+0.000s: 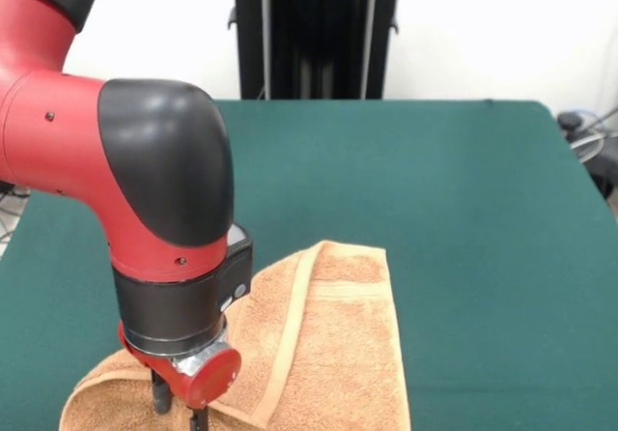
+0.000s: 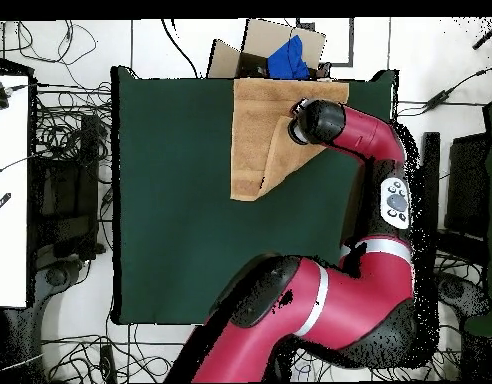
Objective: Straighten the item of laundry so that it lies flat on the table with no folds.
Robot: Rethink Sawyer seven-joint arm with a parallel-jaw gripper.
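Observation:
The orange-tan towel point(image 1: 338, 344) lies at the near edge of the dark green table point(image 1: 463, 209), and its lower part runs out of the picture. One side is folded over diagonally, showing a woven border band. My gripper point(image 1: 180, 408) reaches down onto the towel's left part, where the cloth bulges up around it. Its grip is hidden by the wrist and the picture's edge. In the overhead view the towel point(image 2: 258, 130) lies at the table's point(image 2: 170, 200) top edge, with the right flap folded in. The arm's end point(image 2: 318, 122) covers the gripper there.
A cardboard box point(image 2: 275, 50) with something blue in it stands just beyond the table edge by the towel. The robot's black pedestal point(image 1: 314, 30) stands at the far side. Cables lie on the floor around the table.

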